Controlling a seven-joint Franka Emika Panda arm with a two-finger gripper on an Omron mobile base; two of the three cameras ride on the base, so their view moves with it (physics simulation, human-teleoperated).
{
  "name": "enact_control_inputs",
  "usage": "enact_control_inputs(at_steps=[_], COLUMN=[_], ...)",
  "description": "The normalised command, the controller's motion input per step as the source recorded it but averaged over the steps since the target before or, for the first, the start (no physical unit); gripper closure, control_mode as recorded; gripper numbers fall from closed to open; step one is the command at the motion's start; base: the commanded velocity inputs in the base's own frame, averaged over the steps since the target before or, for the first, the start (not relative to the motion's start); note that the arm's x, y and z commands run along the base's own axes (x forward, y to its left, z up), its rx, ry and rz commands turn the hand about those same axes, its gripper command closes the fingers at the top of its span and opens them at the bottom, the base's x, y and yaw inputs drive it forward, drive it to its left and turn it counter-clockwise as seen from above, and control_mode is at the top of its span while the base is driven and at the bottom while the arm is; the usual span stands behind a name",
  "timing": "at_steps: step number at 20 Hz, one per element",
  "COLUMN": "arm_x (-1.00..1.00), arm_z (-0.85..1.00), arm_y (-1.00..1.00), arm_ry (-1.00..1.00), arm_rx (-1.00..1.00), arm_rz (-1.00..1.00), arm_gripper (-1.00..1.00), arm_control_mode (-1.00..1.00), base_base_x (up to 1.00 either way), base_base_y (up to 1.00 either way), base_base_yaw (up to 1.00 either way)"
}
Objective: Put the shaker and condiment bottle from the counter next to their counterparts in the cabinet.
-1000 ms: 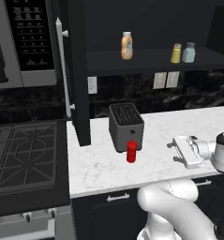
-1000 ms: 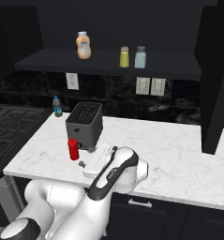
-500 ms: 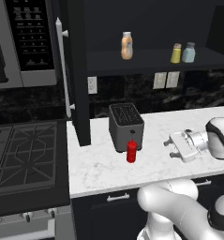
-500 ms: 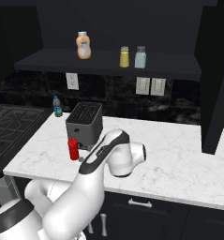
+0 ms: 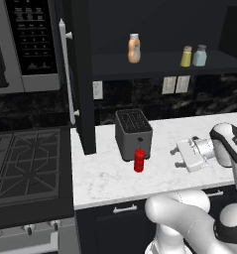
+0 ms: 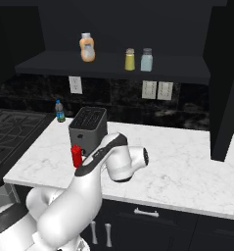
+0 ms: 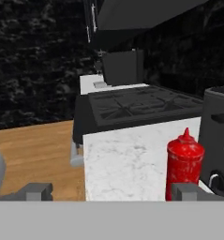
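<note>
End effector [image 5: 178, 158] stood with its jaws fully spread and nothing between them, held level above the counter [image 5: 110, 178] and aimed sideways toward the condiment bottle [image 5: 139, 159]. It touched nothing. In the hand view the two finger tips [image 7: 186, 191] rose at the bottom edge, the red bottle [image 7: 184, 161] standing ahead just by the right tip, clear of both.

Condiment bottle stood upright on the counter, directly in front of the toaster [image 5: 133, 133] and very close to its front face; contact between the two could not be determined. In the right base view the bottle [image 6: 77, 156] showed beside the arm's forearm, the toaster [image 6: 88, 128] behind it.

Shaker [image 5: 187, 56] stood upright on the cabinet shelf [image 5: 159, 64], just beside the pale blue-grey shaker [image 5: 200, 55]. The orange-tan bottle [image 5: 134, 48] stood on the same shelf, well apart to the left. The cabinet door [image 5: 81, 74] hung open, its white handle [image 5: 68, 74] facing the microwave [image 5: 23, 44].

Wall outlets [image 5: 175, 85] sat on the dark backsplash below the shelf. A stove [image 5: 26, 163] adjoined the counter's left end. A small blue-capped bottle [image 6: 60, 111] stood at the back of the counter near the toaster in the right base view.
</note>
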Motion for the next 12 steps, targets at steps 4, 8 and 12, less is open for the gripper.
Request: enact_control_inputs(at_steps=[4, 8, 12], arm_x=[0.27, 0.41, 0.33], arm_z=[-0.34, 0.00, 0.02], arm_y=[0.23, 0.02, 0.00], arm_ry=[-0.06, 0.01, 0.08], arm_rx=[0.00, 0.00, 0.00], arm_rz=[0.00, 0.00, 0.00], arm_gripper=[-1.00, -1.00, -1.00], arm_control_mode=[-1.00, -1.00, -1.00], base_base_x=[0.00, 0.00, 0.00], base_base_y=[0.00, 0.00, 0.00], base_base_yaw=[0.00, 0.00, 0.00])
